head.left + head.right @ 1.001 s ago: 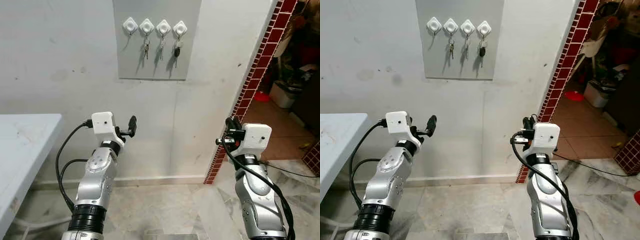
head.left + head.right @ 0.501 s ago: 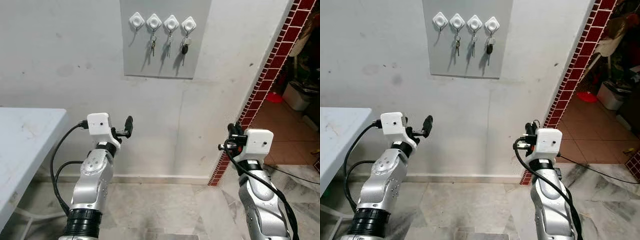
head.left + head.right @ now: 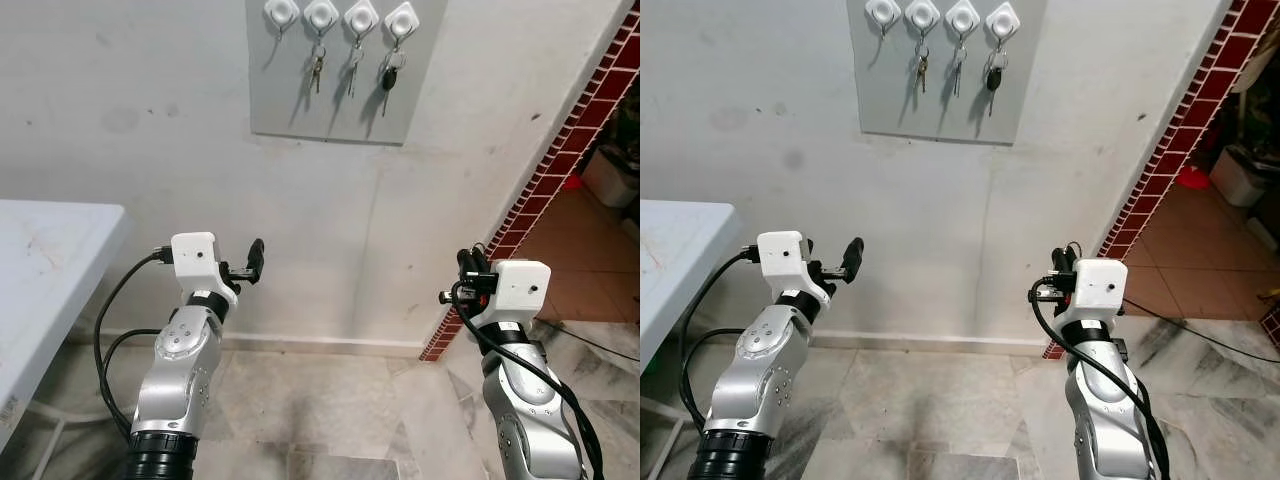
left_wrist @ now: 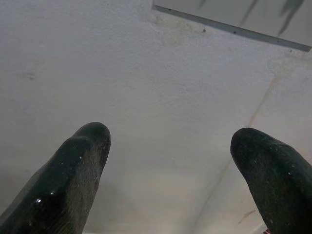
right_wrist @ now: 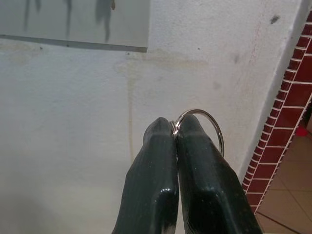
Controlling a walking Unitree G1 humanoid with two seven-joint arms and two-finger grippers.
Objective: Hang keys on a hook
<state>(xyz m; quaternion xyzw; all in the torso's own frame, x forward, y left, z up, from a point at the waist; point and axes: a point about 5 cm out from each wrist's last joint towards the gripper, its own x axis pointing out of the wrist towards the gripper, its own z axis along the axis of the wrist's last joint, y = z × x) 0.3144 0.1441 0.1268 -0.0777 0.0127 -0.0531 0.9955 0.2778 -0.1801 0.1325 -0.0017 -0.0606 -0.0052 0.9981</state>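
The right gripper (image 5: 176, 127) pinches a key ring (image 5: 204, 124) at its very tip, low right; that thin hold could slip. The free hook (image 3: 281, 13) sits top centre. Left gripper (image 4: 170, 161) hangs spread, empty.

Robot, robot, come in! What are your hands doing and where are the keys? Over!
Right gripper shut on key ring, low, facing wall. Left gripper open, empty. Leftmost hook free; other three hold keys. Nothing in the way.

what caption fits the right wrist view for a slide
Right gripper pinches a key ring between shut fingers, facing a white wall.
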